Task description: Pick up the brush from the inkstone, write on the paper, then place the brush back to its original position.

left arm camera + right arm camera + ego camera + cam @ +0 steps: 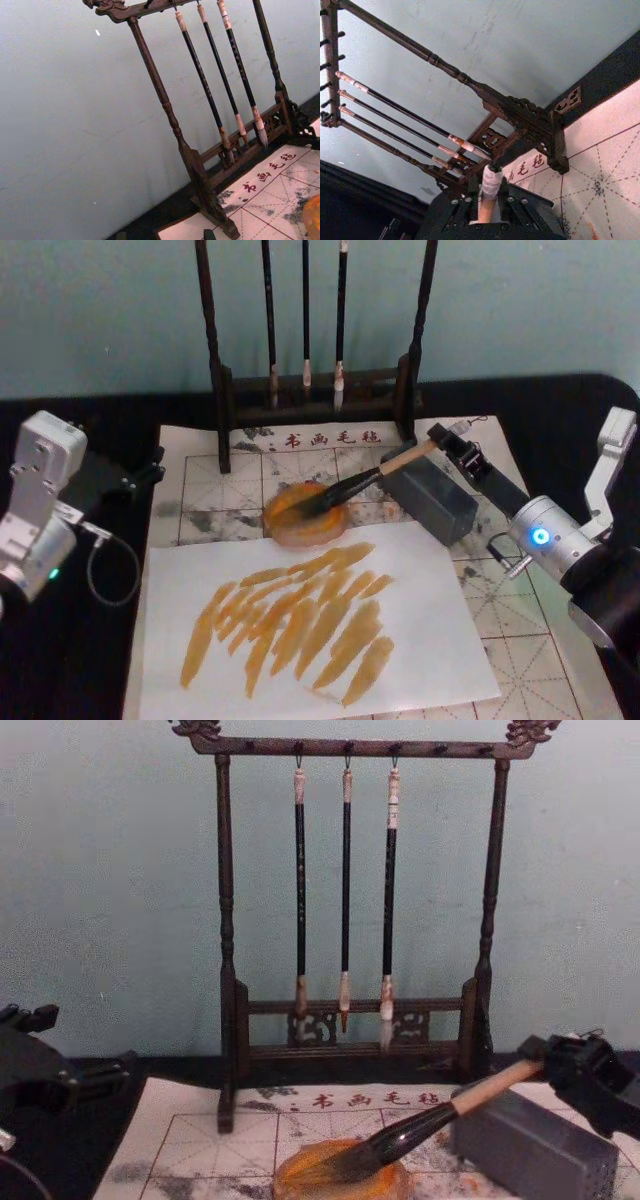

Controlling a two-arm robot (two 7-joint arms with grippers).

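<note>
Head view: right gripper (pixel 452 441) seen reaching in from the right over the gridded paper (pixel 520 640), fingers clamped on the tan upper handle of the brush (pixel 375 476). Brush lay slanted, black lower section running down-left from the far end of the grey rectangular block (pixel 432 496), dark bristles resting in the inkstone (pixel 305 516). Inkstone sat on the gridded paper, just in front of the brush rack (pixel 315 390), touching the far edge of a white sheet (pixel 420 640) streaked with orange-brown strokes (pixel 300 625). Left gripper (pixel 145 472) parked at the left, off the paper, over the black tabletop (pixel 60 660); could not tell how its fingers stood.

Left wrist view: looked across at the rack (pixel 190 160) and three thin hanging brushes (pixel 225 90) against a pale blue-green wall (pixel 75 125). Row of red characters (pixel 270 172) visible on the paper (pixel 280 200) by the rack's foot, with an orange edge of the inkstone (pixel 314 217) at the corner.

Right wrist view: tan handle end of the brush (pixel 490 192) held between the gripper's dark fingers (pixel 455 210), pointing toward the rack (pixel 530 122); red-gridded paper (pixel 605 175) beyond.

Chest view: right gripper (pixel 560 1065) came in from the right, closed on the brush (pixel 440 1120) near its top. Brush sloped down to the left past the grey block (pixel 530 1145), bristle tip lying in the orange inkstone (pixel 340 1175). Left gripper (pixel 100 1075) low at the left edge, well apart from inkstone and brush.
</note>
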